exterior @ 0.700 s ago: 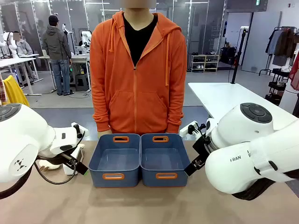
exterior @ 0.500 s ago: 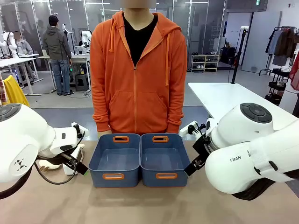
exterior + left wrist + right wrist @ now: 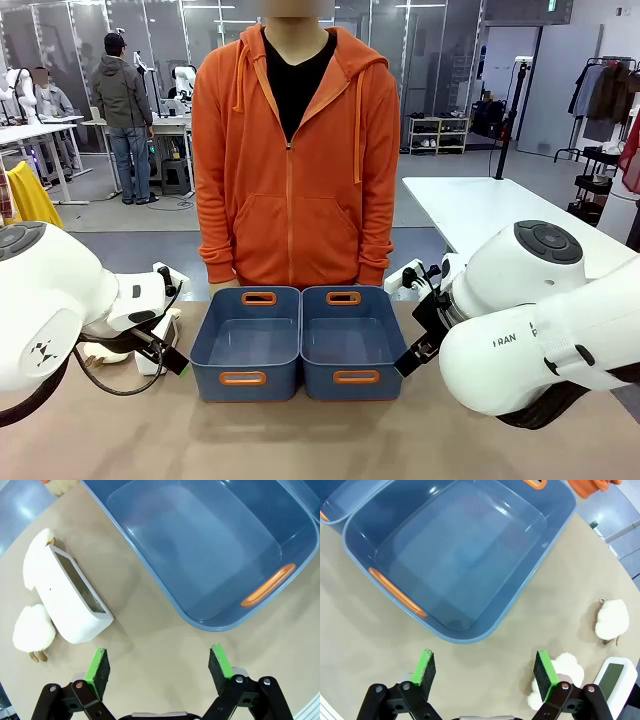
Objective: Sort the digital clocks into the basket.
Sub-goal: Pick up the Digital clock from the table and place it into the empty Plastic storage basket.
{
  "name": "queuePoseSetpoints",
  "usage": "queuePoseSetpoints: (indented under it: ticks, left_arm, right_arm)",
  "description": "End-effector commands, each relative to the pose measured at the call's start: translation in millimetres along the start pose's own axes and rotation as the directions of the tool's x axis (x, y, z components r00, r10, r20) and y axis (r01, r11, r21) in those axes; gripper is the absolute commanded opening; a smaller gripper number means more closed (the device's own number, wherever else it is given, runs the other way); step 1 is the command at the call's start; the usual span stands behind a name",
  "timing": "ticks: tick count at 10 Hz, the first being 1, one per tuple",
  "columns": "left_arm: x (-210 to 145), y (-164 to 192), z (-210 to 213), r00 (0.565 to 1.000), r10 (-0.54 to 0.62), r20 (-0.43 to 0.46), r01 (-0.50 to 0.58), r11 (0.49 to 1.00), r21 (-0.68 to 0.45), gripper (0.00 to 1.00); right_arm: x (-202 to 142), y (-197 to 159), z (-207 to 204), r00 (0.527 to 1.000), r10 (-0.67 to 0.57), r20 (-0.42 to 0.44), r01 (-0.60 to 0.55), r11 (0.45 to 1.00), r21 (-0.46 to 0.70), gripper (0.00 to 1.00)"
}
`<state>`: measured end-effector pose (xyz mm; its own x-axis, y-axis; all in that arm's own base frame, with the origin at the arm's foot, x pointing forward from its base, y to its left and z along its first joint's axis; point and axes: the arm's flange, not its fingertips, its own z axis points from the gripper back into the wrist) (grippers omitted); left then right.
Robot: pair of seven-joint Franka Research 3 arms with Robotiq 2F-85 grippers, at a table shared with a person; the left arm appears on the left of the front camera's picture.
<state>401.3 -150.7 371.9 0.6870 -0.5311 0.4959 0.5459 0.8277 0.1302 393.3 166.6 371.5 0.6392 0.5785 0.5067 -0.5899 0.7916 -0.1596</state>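
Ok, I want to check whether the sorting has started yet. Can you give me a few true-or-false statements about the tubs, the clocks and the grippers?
1. The left tub and the right tub are both empty. True.
2. The left gripper is shut on a clock. False: it is open and holds nothing.
3. A clock lies on the table beside cream plush toys. True.
4. The other clock is in a tub. False: it lies on the table outside the tubs, near the right gripper, which is open.
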Motion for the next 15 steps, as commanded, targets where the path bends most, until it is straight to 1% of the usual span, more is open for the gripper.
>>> queuePoseSetpoints:
  ticks: [1,2,3,4,5,6,7,8,9,10,11,12,13,14,15]
  left_arm:
    - [0,0,0,1.000,0.001,0.000,-0.001,1.000,0.000,1.00]
    - [0,0,0,1.000,0.000,0.000,0.000,1.000,0.000,1.00]
    - [16,7,20,0.999,-0.054,0.007,0.054,0.999,-0.010,1.00]
    - [21,23,38,0.998,-0.057,0.004,0.057,0.996,-0.066,1.00]
    - [20,44,56,0.995,-0.091,-0.028,0.090,0.995,-0.046,1.00]
    - [16,61,88,0.994,-0.113,-0.003,0.112,0.987,-0.116,1.00]
    - [7,77,121,0.992,-0.120,0.041,0.126,0.969,-0.212,1.00]
    - [-10,95,151,0.984,-0.141,0.105,0.166,0.942,-0.291,1.00]
    - [-26,107,180,0.973,-0.154,0.170,0.204,0.919,-0.337,1.00]
    - [-43,119,201,0.967,-0.107,0.233,0.186,0.919,-0.348,1.00]
    - [-62,126,214,0.962,-0.054,0.267,0.150,0.924,-0.352,1.00]
    - [-73,130,214,0.959,-0.019,0.282,0.120,0.930,-0.348,1.00]
    - [-84,133,214,0.962,-0.001,0.274,0.098,0.935,-0.340,1.00]
    - [-85,139,214,0.957,0.058,0.285,0.046,0.937,-0.345,1.00]
    - [-72,142,230,0.959,-0.017,0.282,0.114,0.937,-0.330,1.00]
  right_arm:
    - [0,0,0,1.000,-0.002,0.000,0.002,1.000,0.000,1.00]
    - [0,0,0,1.000,0.000,0.000,0.000,1.000,0.000,1.00]
    - [16,-18,35,0.998,-0.053,0.042,0.049,0.993,0.104,1.00]
    - [15,-36,60,0.997,-0.050,0.064,0.039,0.986,0.161,1.00]
    - [7,-56,81,0.995,-0.053,0.080,0.036,0.978,0.205,1.00]
    - [-8,-79,110,0.994,-0.030,0.109,0.003,0.971,0.239,1.00]
    - [-24,-100,139,0.985,-0.044,0.164,-0.003,0.962,0.273,1.00]
    - [-41,-119,163,0.973,-0.051,0.223,-0.015,0.958,0.286,1.00]
    - [-62,-132,183,0.964,-0.020,0.266,-0.061,0.955,0.292,1.00]
    - [-80,-141,199,0.955,0.029,0.297,-0.121,0.947,0.298,1.00]
    - [-97,-145,210,0.958,0.069,0.278,-0.154,0.942,0.298,1.00]
    - [-105,-150,215,0.962,0.100,0.252,-0.168,0.950,0.262,1.00]
    - [-107,-153,217,0.960,0.111,0.259,-0.177,0.953,0.247,1.00]
    - [-102,-155,216,0.953,0.093,0.287,-0.161,0.961,0.225,1.00]
    - [-101,-159,221,0.958,0.069,0.277,-0.149,0.949,0.279,1.00]
